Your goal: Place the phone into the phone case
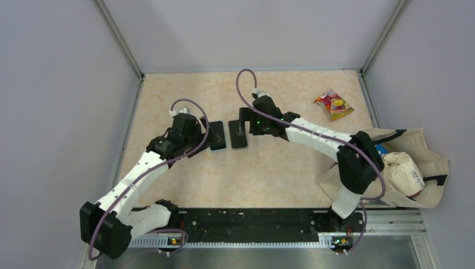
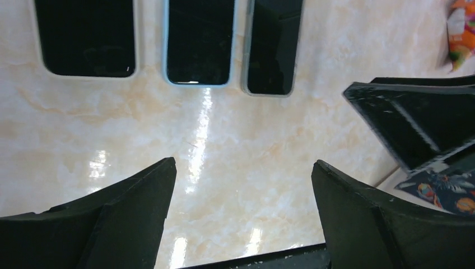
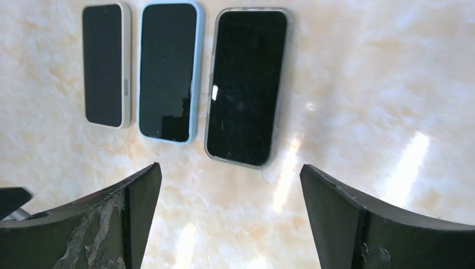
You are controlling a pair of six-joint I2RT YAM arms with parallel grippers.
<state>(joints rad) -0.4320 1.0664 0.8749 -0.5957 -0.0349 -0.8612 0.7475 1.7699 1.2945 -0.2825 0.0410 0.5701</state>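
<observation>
Three dark-screened phones lie side by side on the marble table. One has a white case (image 3: 103,64), one a light blue case (image 3: 167,70), one a clear grey case (image 3: 246,84). The left wrist view shows their lower ends: white (image 2: 87,36), blue (image 2: 200,39), clear (image 2: 273,45). In the top view I see the blue one (image 1: 217,135) and the clear one (image 1: 239,134); the white one is hidden under my left arm. My left gripper (image 2: 243,162) is open and empty, near the row. My right gripper (image 3: 229,166) is open and empty, a little short of the clear-cased phone.
A colourful snack packet (image 1: 333,105) lies at the far right. A beige cloth bag (image 1: 403,168) with items inside sits at the right edge. Grey walls and metal rails enclose the table. The right gripper's finger (image 2: 414,120) shows in the left wrist view.
</observation>
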